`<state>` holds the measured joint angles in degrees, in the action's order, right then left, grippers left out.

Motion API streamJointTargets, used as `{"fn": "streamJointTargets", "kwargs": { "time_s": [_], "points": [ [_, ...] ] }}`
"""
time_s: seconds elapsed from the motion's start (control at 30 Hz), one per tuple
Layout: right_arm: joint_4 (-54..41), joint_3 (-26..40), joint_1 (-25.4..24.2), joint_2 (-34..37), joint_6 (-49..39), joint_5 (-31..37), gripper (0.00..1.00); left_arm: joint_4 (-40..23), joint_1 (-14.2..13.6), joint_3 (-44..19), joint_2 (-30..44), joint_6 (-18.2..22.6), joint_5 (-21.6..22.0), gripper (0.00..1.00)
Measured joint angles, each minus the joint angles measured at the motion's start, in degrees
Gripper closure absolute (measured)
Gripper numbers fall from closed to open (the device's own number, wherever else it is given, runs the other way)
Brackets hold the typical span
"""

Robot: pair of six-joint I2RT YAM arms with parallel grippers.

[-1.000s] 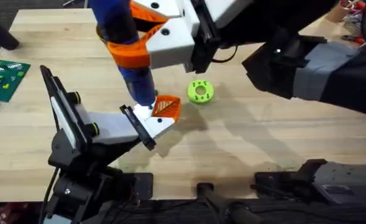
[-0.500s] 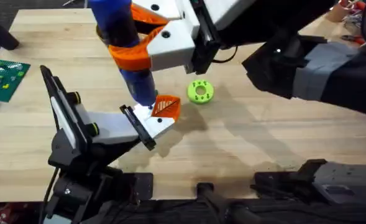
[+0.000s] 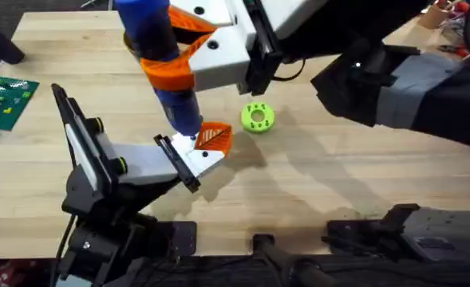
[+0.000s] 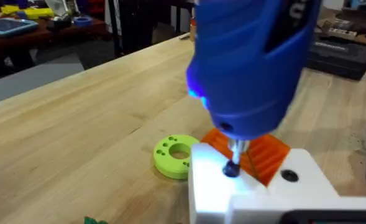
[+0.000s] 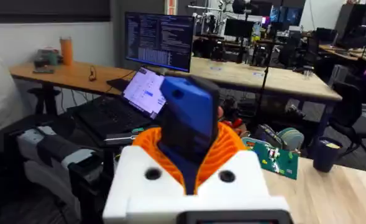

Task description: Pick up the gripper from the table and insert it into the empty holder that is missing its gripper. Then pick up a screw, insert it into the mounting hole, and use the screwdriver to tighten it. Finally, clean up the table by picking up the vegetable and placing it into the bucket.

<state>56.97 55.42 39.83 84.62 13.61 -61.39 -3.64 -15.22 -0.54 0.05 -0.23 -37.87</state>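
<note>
The right pincer (image 3: 171,64) clamps the screwdriver (image 3: 167,72), tip on the screw (image 4: 232,169) in the holder (image 3: 199,159); next, likely steady downward turning.

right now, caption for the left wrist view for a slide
Blue screwdriver tip pressed on a screw in the white holder, orange gripper seated behind.

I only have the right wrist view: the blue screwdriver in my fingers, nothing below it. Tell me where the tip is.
Observer: The screwdriver has its tip on a dark screw in the white holder.
Operator: Report the orange gripper piece.
Observer: The gripper piece sits against the holder's end, just behind the tip.
Operator: Name anything close by.
Observer: A green disc lies on the table beyond the holder, apart from it.
</note>
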Motion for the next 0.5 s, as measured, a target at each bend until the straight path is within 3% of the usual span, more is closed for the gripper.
{"fn": "streamJointTargets", "kwargs": {
  "time_s": [0.5],
  "points": [
    [0.1,0.0,0.0,1.3,-0.4,0.0,0.941,0.0,0.0,0.0,0.0,0.0,0.0,0.992]
  ]
}}
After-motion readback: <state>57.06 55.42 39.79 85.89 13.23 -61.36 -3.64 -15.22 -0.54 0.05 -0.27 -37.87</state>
